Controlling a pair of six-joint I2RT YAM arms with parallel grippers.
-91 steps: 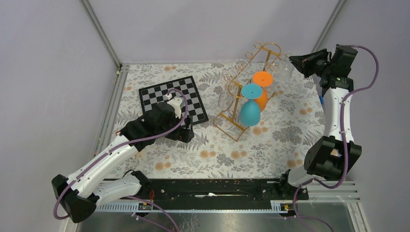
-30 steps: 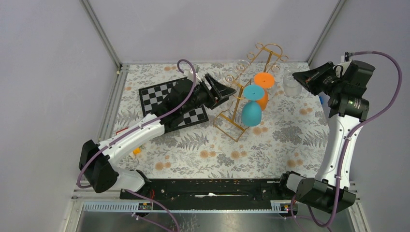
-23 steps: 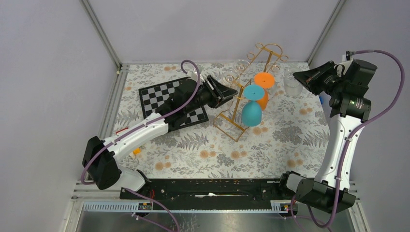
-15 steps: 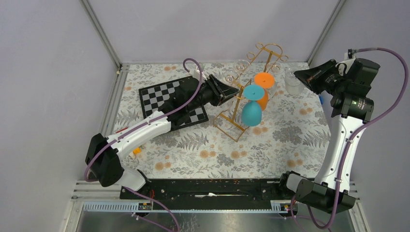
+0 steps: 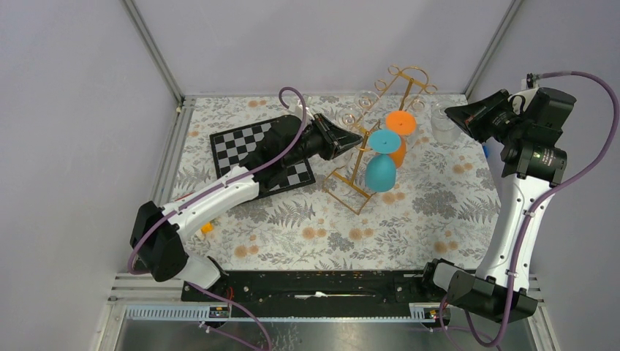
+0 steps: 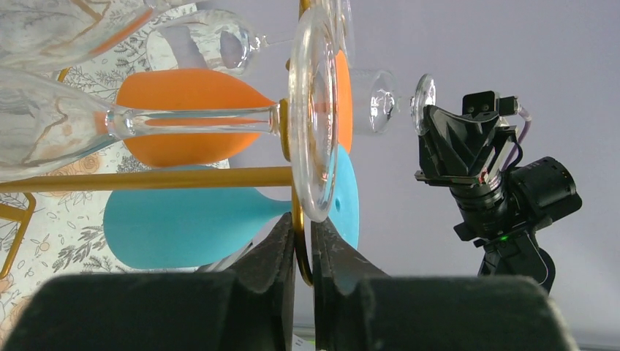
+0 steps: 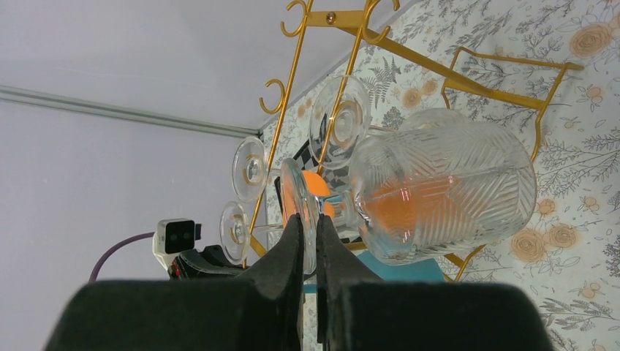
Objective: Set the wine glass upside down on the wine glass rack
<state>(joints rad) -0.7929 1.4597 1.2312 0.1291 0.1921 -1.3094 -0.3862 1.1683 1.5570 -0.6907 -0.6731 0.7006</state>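
The gold wire wine glass rack point(image 5: 349, 180) stands mid-table with a teal glass point(image 5: 379, 167) and an orange glass point(image 5: 397, 136) hanging upside down on it. My left gripper point(image 5: 357, 143) is shut on a curled gold loop of the rack point(image 6: 301, 248), just below the foot of a clear glass point(image 6: 313, 117) on the rail. My right gripper point(image 5: 453, 115) is shut on the foot of a clear cut-pattern wine glass point(image 7: 446, 190), held upside down in the air right of the rack. In the left wrist view that glass point(image 6: 379, 101) shows beyond the rack.
A black-and-white chessboard point(image 5: 240, 142) lies under my left arm, left of the rack. More clear glasses point(image 5: 363, 99) hang on the rack's far rails. A small orange object point(image 5: 208, 228) lies near the left arm's base. Frame posts border the table at the back.
My left gripper has reached up and across to the rack and closed on its gold loop. The right arm has moved across and up, with the clear glass still in its grip.
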